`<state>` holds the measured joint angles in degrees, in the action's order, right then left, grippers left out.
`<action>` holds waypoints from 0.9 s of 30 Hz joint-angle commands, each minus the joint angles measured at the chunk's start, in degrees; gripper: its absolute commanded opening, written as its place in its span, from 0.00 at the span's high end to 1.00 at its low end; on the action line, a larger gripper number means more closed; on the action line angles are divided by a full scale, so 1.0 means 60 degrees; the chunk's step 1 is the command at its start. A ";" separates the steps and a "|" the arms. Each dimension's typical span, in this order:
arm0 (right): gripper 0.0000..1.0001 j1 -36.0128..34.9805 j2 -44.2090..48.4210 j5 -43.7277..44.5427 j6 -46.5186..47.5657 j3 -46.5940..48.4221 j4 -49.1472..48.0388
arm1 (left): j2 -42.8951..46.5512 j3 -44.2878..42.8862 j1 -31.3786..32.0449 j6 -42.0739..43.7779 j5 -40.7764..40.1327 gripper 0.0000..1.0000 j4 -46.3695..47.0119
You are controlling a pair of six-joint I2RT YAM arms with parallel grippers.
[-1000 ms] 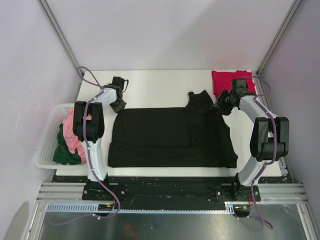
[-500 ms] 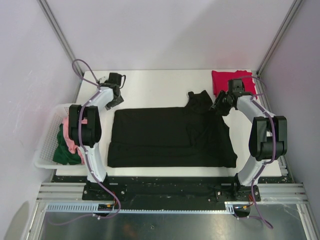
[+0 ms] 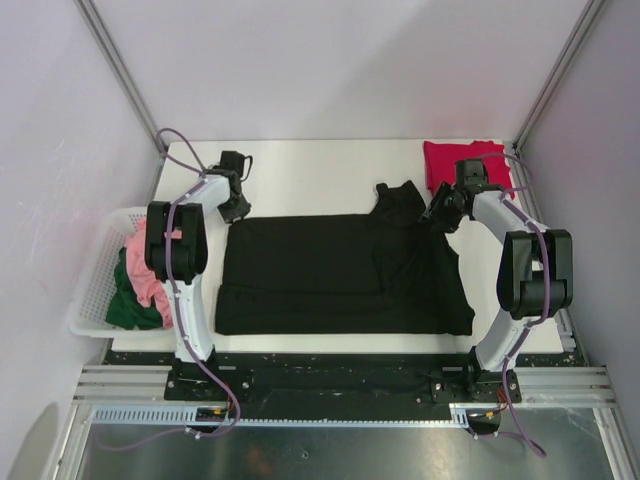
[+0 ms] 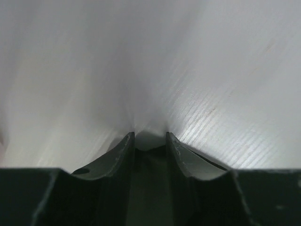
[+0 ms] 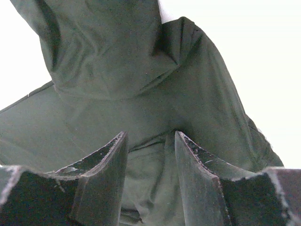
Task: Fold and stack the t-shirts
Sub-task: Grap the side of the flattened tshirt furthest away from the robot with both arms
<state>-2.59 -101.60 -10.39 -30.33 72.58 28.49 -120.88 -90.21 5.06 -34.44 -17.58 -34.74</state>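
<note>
Left hand (image 4: 149, 135): narrow gap, nothing seen held, tips set at black t-shirt's edge | right hand (image 5: 150, 136): narrow gap over black t-shirt (image 3: 340, 275) sleeve, grip cannot be told | black t-shirt is spread between both hands | crimson t-shirt (image 3: 450, 160) is folded just beyond right hand
</note>
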 commanded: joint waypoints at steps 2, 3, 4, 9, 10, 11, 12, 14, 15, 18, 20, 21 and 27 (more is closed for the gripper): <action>0.51 -0.0059 -0.0200 0.0128 0.0156 0.0359 -0.0150 | -0.0204 -0.0279 -0.0060 0.0116 0.0336 0.63 0.0095; 0.51 -0.0063 -0.0225 0.0125 0.0166 0.0365 -0.0179 | -0.0231 -0.0290 -0.0063 0.0115 0.0352 0.64 0.0093; 0.52 -0.0057 -0.0251 0.0123 0.0164 0.0360 -0.0208 | -0.0245 -0.0288 -0.0058 0.0107 0.0360 0.66 0.0093; 0.51 -0.0067 -0.0417 0.0028 0.0220 0.0367 -0.0669 | -0.0177 -0.0228 -0.0065 0.0044 0.0258 0.82 0.0096; 0.51 -0.0074 -0.0465 0.0030 0.0249 0.0369 -0.0841 | -0.0130 -0.0220 -0.0066 0.0043 0.0210 0.85 0.0101; 0.51 -0.0078 -0.0511 0.0054 0.0293 0.0398 -0.0993 | -0.0062 -0.0217 -0.0067 0.0042 0.0120 0.89 0.0097; 0.51 -0.0072 -0.0585 0.0124 0.0330 0.0457 -0.1120 | 0.0015 -0.0193 -0.0059 0.0041 0.0031 0.93 0.0102; 0.51 -0.0090 -0.0794 0.0290 0.0431 0.0670 -0.1296 | 0.0187 -0.0175 -0.0065 0.0063 -0.0127 0.98 0.0116; 0.51 -0.0107 -0.0932 0.0374 0.0480 0.0828 -0.1389 | 0.0279 -0.0165 -0.0059 0.0074 -0.0202 0.99 0.0112; 0.51 -0.0212 -0.1391 0.0658 0.0641 0.1392 -0.1565 | 0.0517 -0.0145 -0.0066 0.0117 -0.0385 1.00 0.0127; 0.51 -0.0315 -0.1714 0.0936 0.0776 0.1808 -0.1602 | 0.0649 -0.0134 -0.0056 0.0166 -0.0476 1.00 0.0123; 0.51 -0.0367 -0.1868 0.1093 0.0850 0.2012 -0.1600 | 0.0708 -0.0115 -0.0047 0.0184 -0.0516 1.00 0.0122; 0.51 -0.0654 -0.2961 0.1841 0.1203 0.3583 -0.1277 | 0.0869 -0.0063 -0.0067 0.0322 -0.0525 1.00 0.0126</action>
<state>-5.23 -115.70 -4.19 -25.74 87.11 21.23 -120.05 -90.43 5.06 -34.13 -18.33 -34.59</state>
